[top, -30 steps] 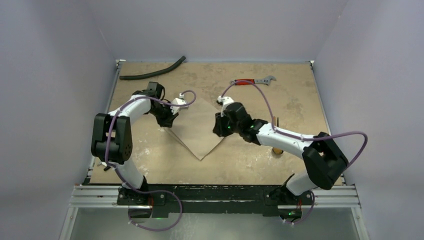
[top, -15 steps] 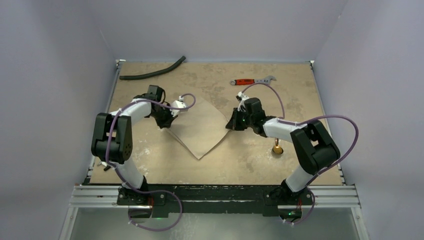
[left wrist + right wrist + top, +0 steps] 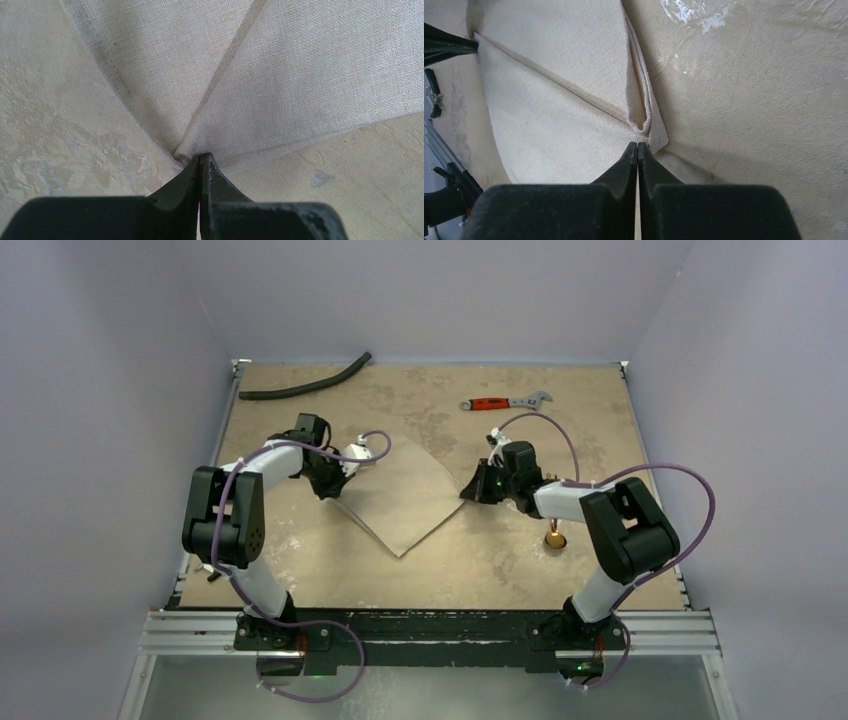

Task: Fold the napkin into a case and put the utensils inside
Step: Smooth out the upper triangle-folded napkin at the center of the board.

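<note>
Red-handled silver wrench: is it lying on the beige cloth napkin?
No, the wrench lies on the tabletop near the far edge, apart from the napkin.

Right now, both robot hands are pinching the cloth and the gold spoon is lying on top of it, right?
Not quite. The gold spoon is not on the cloth; the top view shows it on the table, off to the right and apart from the cloth. The left gripper and right gripper are indeed each pinching a corner of it.

Left arm (image 3: 265, 455) and right arm (image 3: 560, 502): white links, chunky black joints. A purple cable (image 3: 538, 416) loops along each, and small green lights (image 3: 583, 668) glow at the bases.
</note>
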{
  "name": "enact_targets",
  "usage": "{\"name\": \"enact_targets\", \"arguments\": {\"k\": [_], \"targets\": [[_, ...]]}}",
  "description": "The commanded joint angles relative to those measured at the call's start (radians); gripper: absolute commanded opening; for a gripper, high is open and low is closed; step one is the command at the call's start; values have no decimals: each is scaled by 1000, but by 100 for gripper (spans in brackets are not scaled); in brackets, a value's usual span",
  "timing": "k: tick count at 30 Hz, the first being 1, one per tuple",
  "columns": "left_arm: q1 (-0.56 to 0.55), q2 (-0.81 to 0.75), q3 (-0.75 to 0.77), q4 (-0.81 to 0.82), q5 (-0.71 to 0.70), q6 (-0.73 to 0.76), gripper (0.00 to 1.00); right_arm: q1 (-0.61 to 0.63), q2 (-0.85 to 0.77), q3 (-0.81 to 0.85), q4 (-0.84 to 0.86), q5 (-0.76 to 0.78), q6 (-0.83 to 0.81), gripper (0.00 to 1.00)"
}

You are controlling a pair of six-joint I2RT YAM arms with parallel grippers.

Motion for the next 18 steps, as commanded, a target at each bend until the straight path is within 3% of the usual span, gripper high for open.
{"name": "enact_targets", "arguments": {"k": [1, 5, 9, 12, 15, 18], "targets": [[10, -25, -21, 3, -25, 21, 0, -14, -8, -16, 63, -34, 11, 0], [12, -37, -28, 0, -28, 34, 0, -21, -8, -1, 71, -58, 15, 0], [16, -40, -23, -14, -27, 46, 0, -24, -57, 23, 22, -46, 9, 31], [19, -44, -15, -23, -24, 46, 0, -24, -114, 16, -37, -4, 12, 43], [20, -53, -1, -34, -14, 38, 0, -23, -172, -15, -61, 54, 30, 48], [20, -63, 4, -39, -2, 33, 0, -18, -198, -52, -57, 39, 71, 46]]}}
